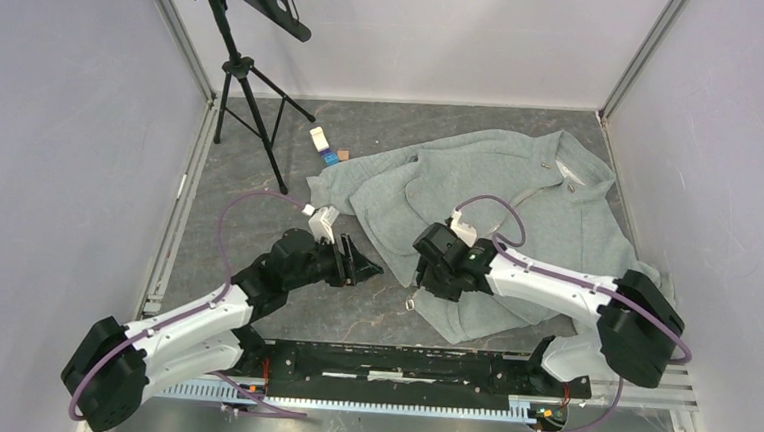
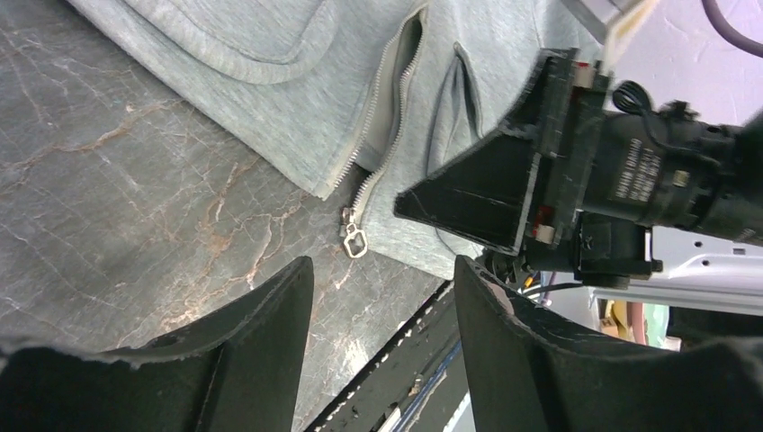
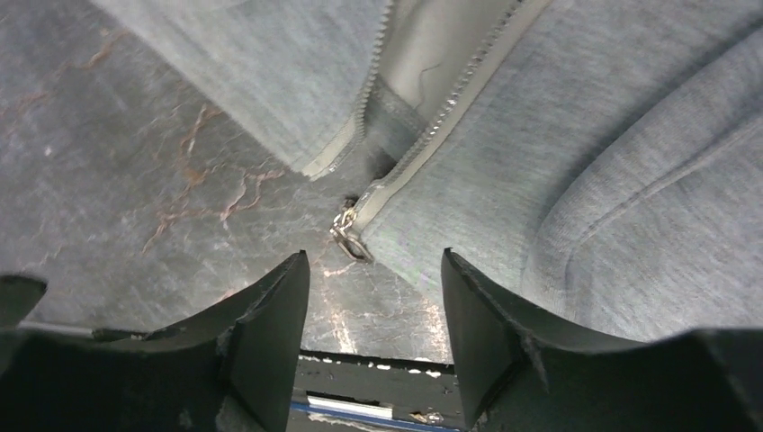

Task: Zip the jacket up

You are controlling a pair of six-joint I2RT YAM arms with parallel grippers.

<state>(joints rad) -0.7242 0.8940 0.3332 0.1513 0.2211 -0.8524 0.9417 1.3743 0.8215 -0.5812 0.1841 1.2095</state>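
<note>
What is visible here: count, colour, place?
light grey-green fleece jacket: one, grey-green, spread far right on the table
small metal zipper pull: one, silver, at the jacket's near hem
black tripod music stand: one, black, far left
small white box: one, white, near the stand's feet
small blue item: one, blue, beside the box
dark marbled table: one, grey, under everything
left end effector: one, black, open, left of the pull
right end effector: one, black, open, over the hem

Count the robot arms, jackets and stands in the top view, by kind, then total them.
Arms: 2 (left arm, right arm)
Jacket: 1
Stand: 1
Total: 4
</note>
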